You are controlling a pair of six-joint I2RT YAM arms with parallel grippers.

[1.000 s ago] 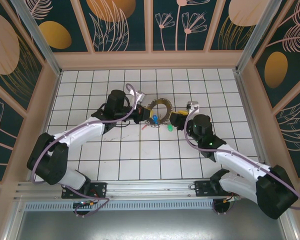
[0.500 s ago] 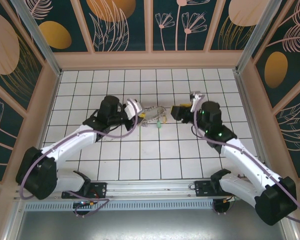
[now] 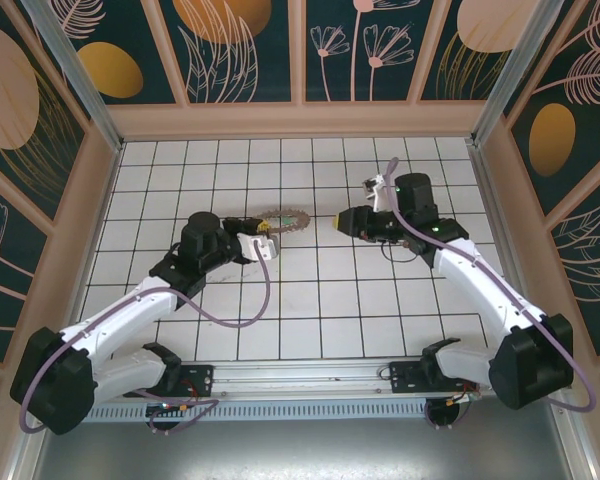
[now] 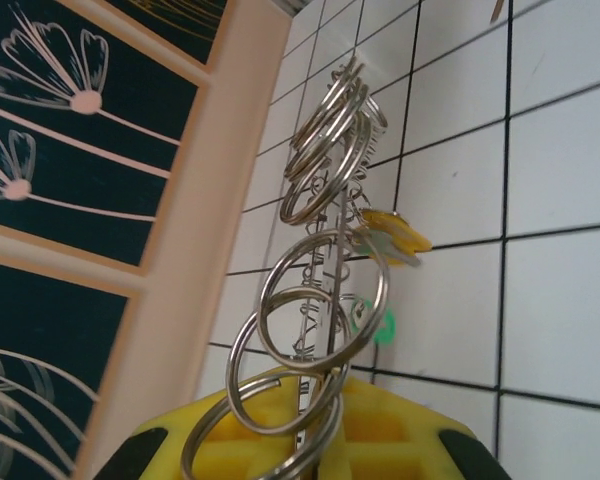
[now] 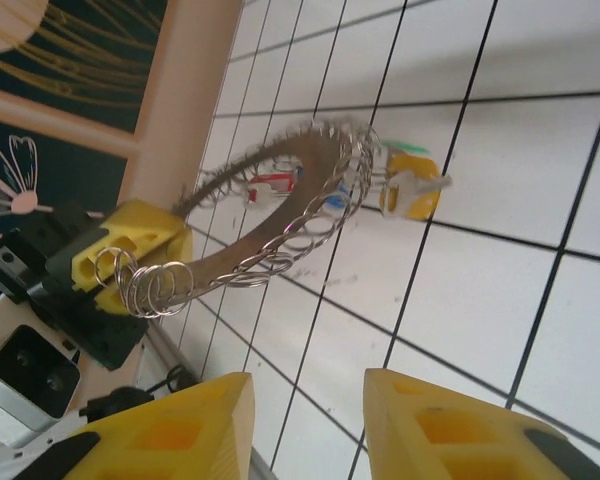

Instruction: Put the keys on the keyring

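Since a second ago the left arm has drawn back, carrying the ring leftward, and the right claw [image 3: 342, 222] has risen a little; its jaws stand apart and empty. The left claw [image 3: 264, 245] is clamped on the rim of the flat grey-brown metal keyring fringed with wire loops [image 5: 265, 248]. The ring is held out over the white tiled bench [image 3: 310, 300], its long axis pointing toward the right claw, near but apart. The small keys with bright plastic tags [image 5: 412, 192] hang at the ring's far end, nearer the outstretched right arm.

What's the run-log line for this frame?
left gripper: shut on keyring | right gripper: open, empty, apart from keyring | keys: at keyring, attachment unclear
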